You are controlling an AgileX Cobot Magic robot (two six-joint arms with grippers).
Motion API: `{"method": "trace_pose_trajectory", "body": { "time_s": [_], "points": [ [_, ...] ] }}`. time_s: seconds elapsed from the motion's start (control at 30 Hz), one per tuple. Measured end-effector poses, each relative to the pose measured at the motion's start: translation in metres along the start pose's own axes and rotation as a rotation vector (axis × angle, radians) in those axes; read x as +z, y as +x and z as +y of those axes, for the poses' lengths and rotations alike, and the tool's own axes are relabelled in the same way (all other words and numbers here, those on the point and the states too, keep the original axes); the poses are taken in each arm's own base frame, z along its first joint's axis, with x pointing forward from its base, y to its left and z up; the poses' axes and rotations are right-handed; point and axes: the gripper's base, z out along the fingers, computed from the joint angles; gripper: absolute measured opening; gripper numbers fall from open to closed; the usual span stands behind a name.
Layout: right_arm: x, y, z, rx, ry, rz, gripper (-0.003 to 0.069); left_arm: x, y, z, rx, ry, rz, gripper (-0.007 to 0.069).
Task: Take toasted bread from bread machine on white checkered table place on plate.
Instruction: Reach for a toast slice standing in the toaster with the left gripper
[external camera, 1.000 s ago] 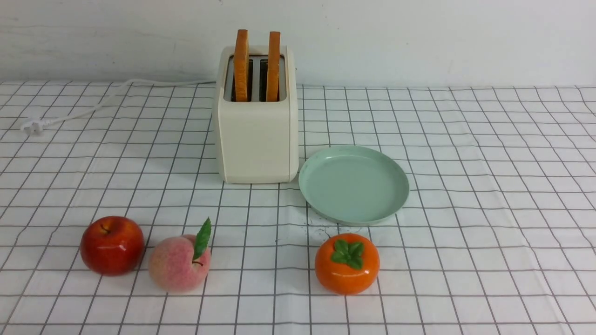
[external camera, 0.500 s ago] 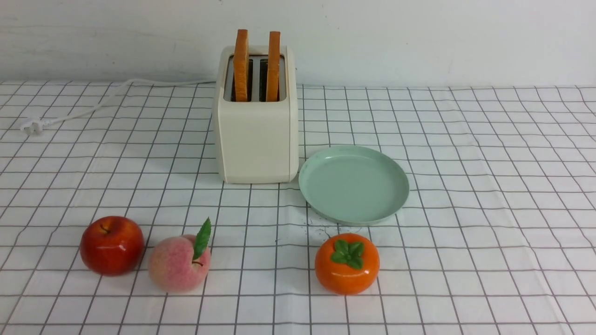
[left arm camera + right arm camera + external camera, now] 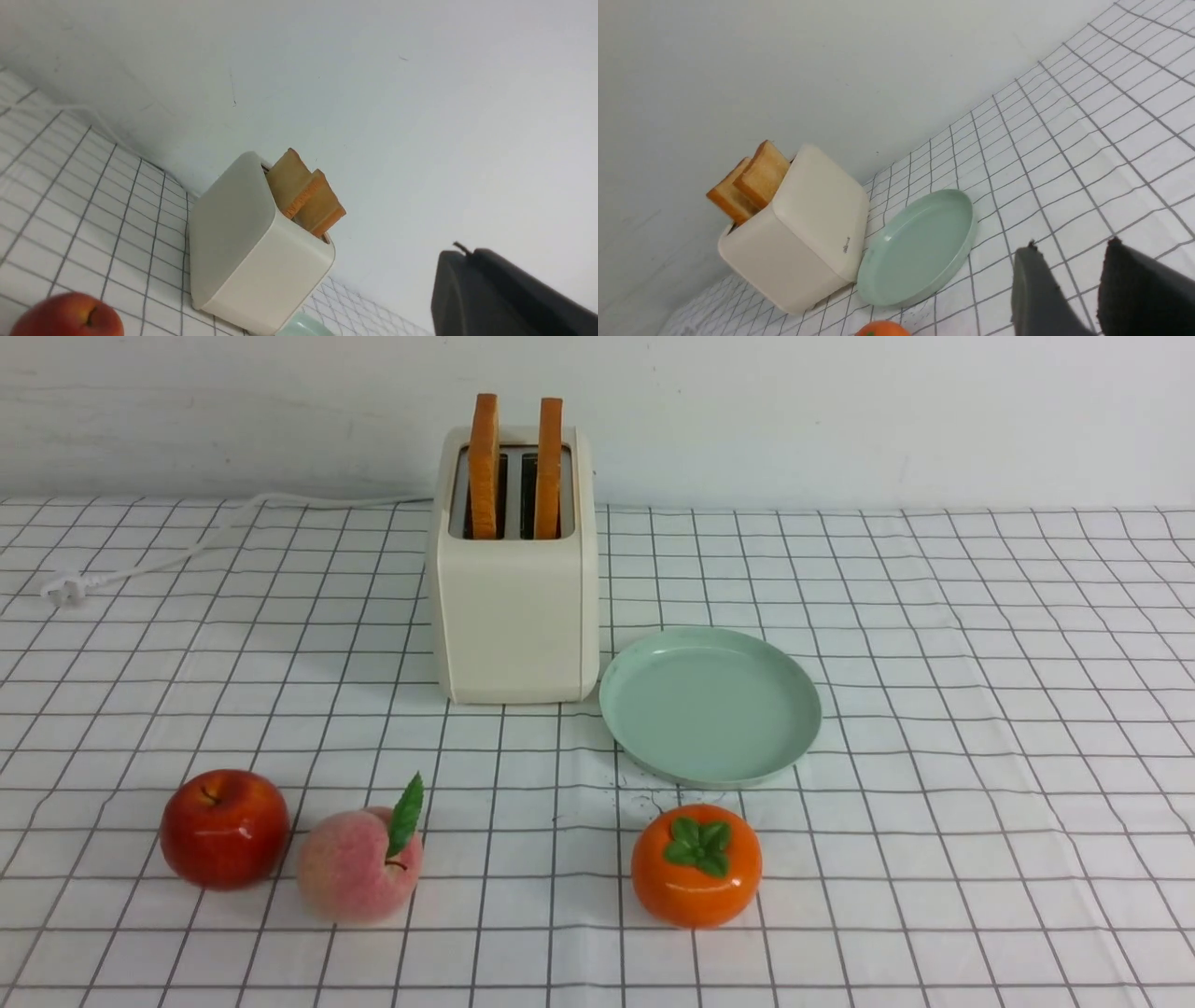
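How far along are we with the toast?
Nothing looks done: both toast slices stand in the toaster, and the plate is empty. Nothing is in hand: the left gripper is shut on nothing, the right gripper open and empty. Left to do: lift out the toast and set it on the plate.

Toast slices (image 3: 317,200) upright in toaster (image 3: 261,247)

Here in my front view, the lower parts of the two golden-brown square toast slices (image 3: 548,471) are hidden inside the cream-white boxy toaster (image 3: 518,616). Over in my left wrist view, the glossy red round apple (image 3: 70,317) is cut off by the edge, and my right wrist view crops the shiny orange persimmon (image 3: 883,329); my dark gripper fingers (image 3: 1034,284) blur there.
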Motion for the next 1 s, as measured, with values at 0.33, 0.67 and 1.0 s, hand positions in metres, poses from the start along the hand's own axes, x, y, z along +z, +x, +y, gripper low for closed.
{"method": "trace_pose_trajectory", "body": {
  "time_s": [0.33,0.67,1.0],
  "points": [
    [0.015,-0.087,0.096,-0.556,-0.092,0.349,0.0006,0.115,-0.029,-0.021,0.245,-0.102,0.377,-0.0013],
    [0.039,-0.141,0.146,-0.598,-0.186,0.349,0.0002,0.224,-0.002,-0.062,0.509,0.107,0.524,-0.0013],
    [0.037,-0.163,0.18,-0.592,-0.38,0.259,0.0006,0.322,0.042,-0.049,0.559,0.039,0.484,0.019]
  ]
}}
